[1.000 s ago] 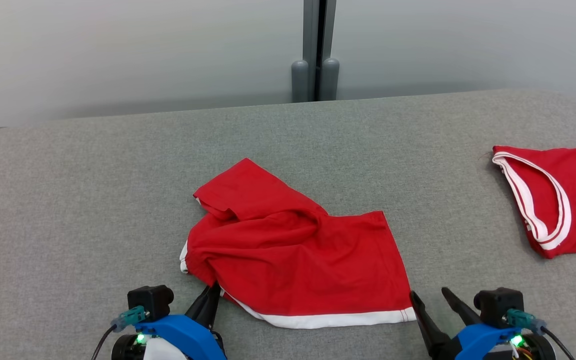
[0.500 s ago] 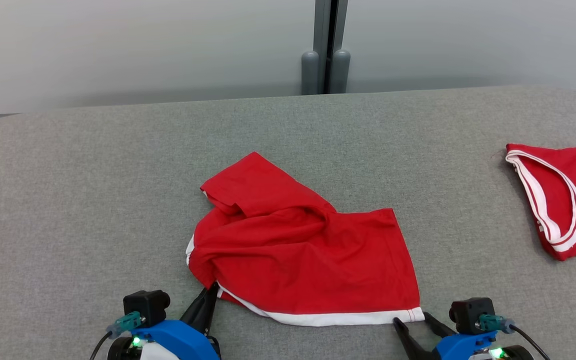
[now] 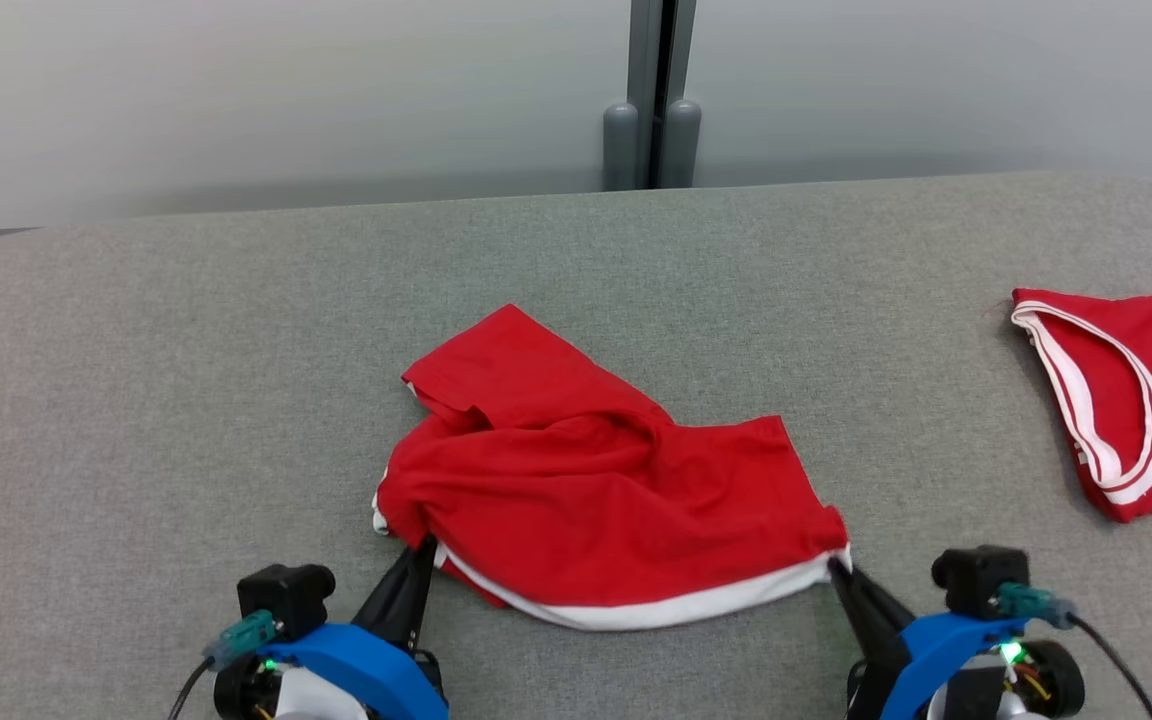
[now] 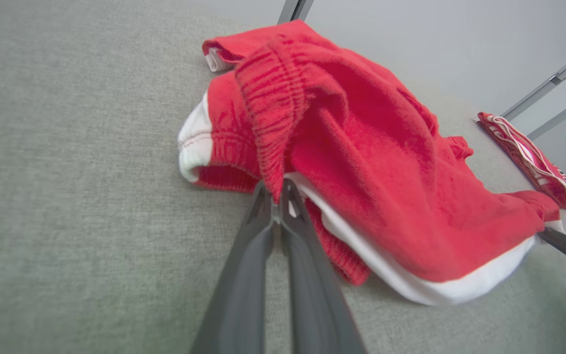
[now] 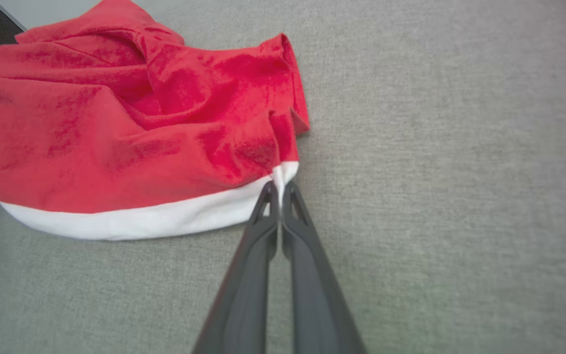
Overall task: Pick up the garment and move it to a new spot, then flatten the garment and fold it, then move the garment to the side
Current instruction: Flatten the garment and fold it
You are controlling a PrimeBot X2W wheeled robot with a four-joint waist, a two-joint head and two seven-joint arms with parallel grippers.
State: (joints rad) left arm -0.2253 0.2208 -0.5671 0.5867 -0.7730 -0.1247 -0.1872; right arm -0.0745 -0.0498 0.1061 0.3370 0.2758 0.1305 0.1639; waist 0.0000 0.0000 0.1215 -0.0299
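Note:
The garment (image 3: 596, 490) is a pair of red shorts with a white hem band, crumpled on the grey table. My left gripper (image 3: 425, 546) is shut on its near left corner; in the left wrist view the garment (image 4: 361, 162) bunches over that gripper's (image 4: 277, 189) closed tips. At the near right corner my right gripper (image 3: 836, 563) is shut on the white hem. The right wrist view has the garment (image 5: 116, 132) pinched at its white corner by that gripper (image 5: 278, 188).
The grey fabric-covered table (image 3: 186, 350) stretches wide to the left and behind. A second red garment with white trim (image 3: 1126, 400) lies at the right edge, also seen as the second garment (image 4: 528, 157). Two grey posts (image 3: 651, 140) stand behind the table's far edge.
My right gripper has closed on the garment's near right hem corner; the hem now bows. The left gripper stays shut. The camera shifted slightly early on.

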